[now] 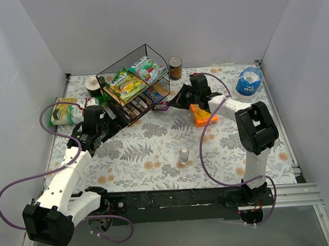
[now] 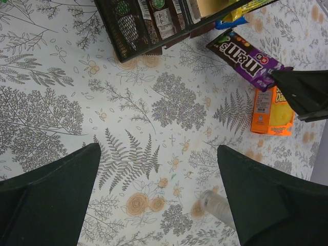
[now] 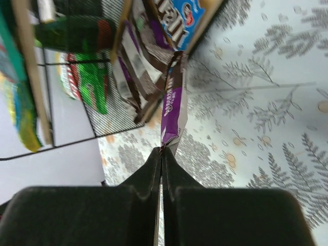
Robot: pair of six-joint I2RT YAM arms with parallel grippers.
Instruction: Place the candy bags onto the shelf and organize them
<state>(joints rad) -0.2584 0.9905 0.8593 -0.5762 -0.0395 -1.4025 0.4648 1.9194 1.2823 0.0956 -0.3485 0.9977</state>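
Observation:
The shelf (image 1: 112, 98) stands at the back left, tilted. A green-yellow bag (image 1: 126, 85) and a teal-white bag (image 1: 147, 69) lie on its top board. Dark brown wrappers (image 1: 136, 107) and a small blue pack (image 1: 155, 95) lie on the lower board. My right gripper (image 1: 174, 102) is shut on one end of the purple wrapper (image 1: 161, 106) and holds it at the shelf's lower front edge. In the right wrist view the wrapper (image 3: 173, 102) points from the gripper (image 3: 162, 151) towards the brown wrappers (image 3: 138, 66). My left gripper (image 2: 159, 200) is open and empty above the table.
Another green-yellow bag (image 1: 64, 111) lies on the table left of the shelf. An orange box (image 1: 201, 114) lies under the right arm. A blue pouch with eyes (image 1: 249, 81), a can (image 1: 175, 68) and a small clear bottle (image 1: 184, 155) also stand on the table.

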